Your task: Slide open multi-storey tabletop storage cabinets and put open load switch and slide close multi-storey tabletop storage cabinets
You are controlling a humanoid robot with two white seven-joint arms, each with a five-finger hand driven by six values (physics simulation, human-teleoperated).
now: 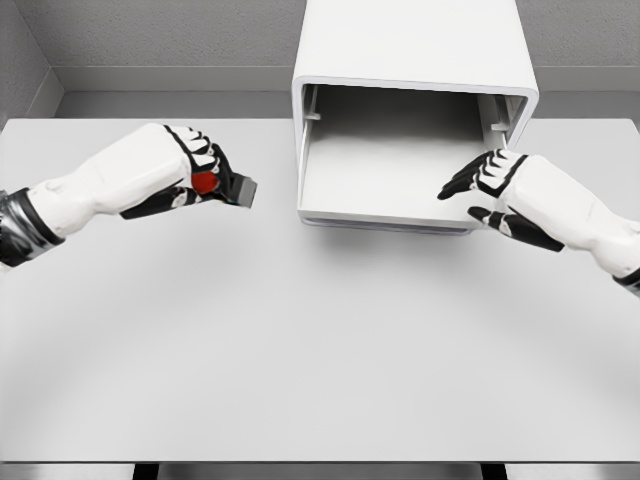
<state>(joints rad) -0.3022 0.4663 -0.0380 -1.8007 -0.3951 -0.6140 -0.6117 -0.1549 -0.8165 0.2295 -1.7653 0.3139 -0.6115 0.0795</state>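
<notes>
Holding the switch [218,184] tight, my left hand [195,172] hovers over the table [320,350], to the left of the cabinet [412,110] and a little apart from it. My fingers are curled around the switch. I can see a red bit in the middle of it and a gray, flat end poking out toward the cabinet. The rest is hidden in my fist.

I think the switch is small, hard and light. It will not bend or squash. It looks smooth, so it could slip if I let my grip go loose. I should keep holding it around its middle, where the red bit is, and leave the gray end free so that end can go in first.

The cabinet stands at the back of the table. Its front is open and I can look right inside. The floor inside is flat, with nothing on it. I cannot tell if that floor is a drawer pulled out or just a shelf.

My left arm comes in low from the left, with the wrist nearly level and the knuckles facing up. My right hand [497,187] is at the right front corner of the cabinet. Its fingers are stretched out and hold nothing. The fingertips [452,186] reach over the front edge of the floor inside. I cannot tell if they touch it. My right arm comes in from the right side.
</notes>
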